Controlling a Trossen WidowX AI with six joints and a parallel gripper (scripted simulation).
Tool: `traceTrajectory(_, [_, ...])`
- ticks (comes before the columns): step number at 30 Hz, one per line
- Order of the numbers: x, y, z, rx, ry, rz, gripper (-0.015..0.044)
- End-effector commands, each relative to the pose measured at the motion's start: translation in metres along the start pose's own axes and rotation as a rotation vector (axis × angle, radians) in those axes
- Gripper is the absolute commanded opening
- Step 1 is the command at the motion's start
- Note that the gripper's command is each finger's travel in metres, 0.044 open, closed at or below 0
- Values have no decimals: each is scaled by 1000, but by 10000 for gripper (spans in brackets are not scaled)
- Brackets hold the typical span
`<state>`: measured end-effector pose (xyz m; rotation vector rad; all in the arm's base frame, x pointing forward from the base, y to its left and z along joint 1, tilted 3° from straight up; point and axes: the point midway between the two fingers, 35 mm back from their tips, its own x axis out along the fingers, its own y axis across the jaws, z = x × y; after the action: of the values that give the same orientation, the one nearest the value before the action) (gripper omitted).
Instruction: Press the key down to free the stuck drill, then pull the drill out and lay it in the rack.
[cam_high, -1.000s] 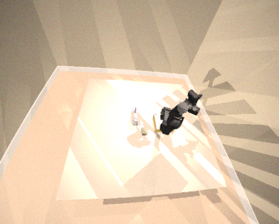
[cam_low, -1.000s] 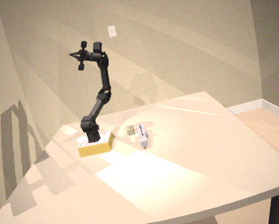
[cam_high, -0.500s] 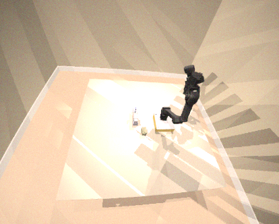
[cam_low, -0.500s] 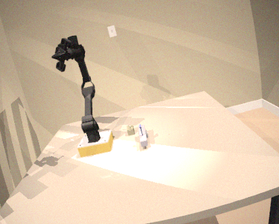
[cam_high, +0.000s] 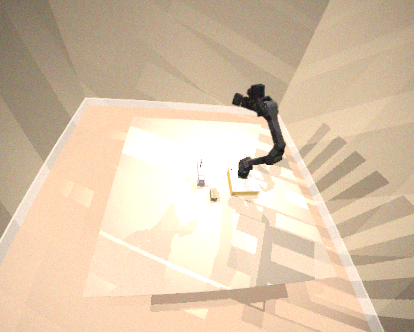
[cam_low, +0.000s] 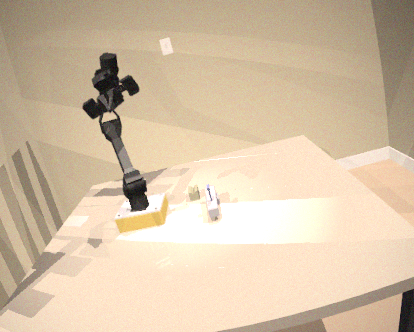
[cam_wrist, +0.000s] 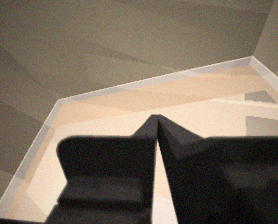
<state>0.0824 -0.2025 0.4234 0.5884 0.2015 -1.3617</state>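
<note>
A small white block with a purple part, the drill in its holder (cam_high: 201, 176) (cam_low: 212, 202), stands near the middle of the table. A small olive block (cam_high: 213, 194) (cam_low: 193, 192) sits close beside it; I cannot tell whether it is the key or the rack. My gripper (cam_wrist: 155, 119) (cam_high: 239, 99) is shut on nothing, its fingers meeting tip to tip. It is raised high above the arm's yellow base (cam_high: 243, 188) (cam_low: 145, 219), far from both objects, and it faces the floor's edge and the walls.
The pale table (cam_high: 165, 250) (cam_low: 280, 250) stands on a floor with a light border (cam_high: 45, 165) (cam_wrist: 125, 85). The arm (cam_high: 275, 135) (cam_low: 120, 150) rises steeply from its base, well in from the table's edge.
</note>
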Motion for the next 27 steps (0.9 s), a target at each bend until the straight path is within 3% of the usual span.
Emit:
traceTrajectory(1, [39, 38, -39, -214, 171, 89, 0])
traceTrajectory(6, [71, 84, -103, -494, 372, 219, 0])
traceTrajectory(12, [85, 126, -194, -827, 596, 388, 0])
traceTrajectory(22, [63, 135, -360, -1449, 971, 682, 0])
traceTrajectory(27, [56, 129, -382, -1538, 1026, 727, 0])
